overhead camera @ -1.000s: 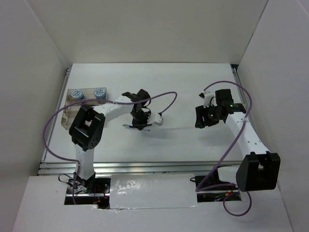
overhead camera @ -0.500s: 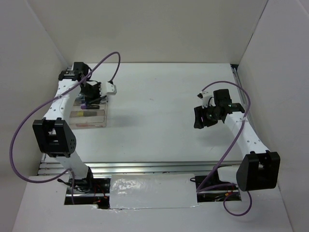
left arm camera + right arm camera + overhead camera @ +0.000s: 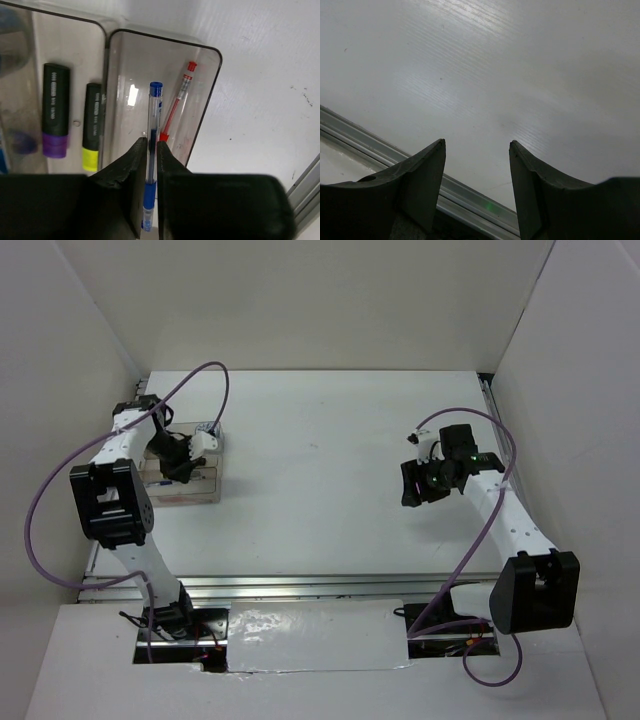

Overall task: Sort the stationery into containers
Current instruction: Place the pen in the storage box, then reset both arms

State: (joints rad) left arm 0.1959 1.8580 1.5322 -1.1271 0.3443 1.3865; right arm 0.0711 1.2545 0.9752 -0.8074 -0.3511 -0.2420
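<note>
Left fingers clamp the blue pen over the tray; right fingers spread apart

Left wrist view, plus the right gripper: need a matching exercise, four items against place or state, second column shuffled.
Column 1
1. blue pen
2. red pen
3. purple highlighter
4. right gripper

Column 2
A. open, holding nothing, above bare table
B. pinched by the left gripper, over the end compartment of the tray
C. loose in that end compartment, no finger on it
D. in the neighbouring compartment, beside the yellow highlighter

Pairs: 1-B, 2-C, 3-D, 4-A
</note>
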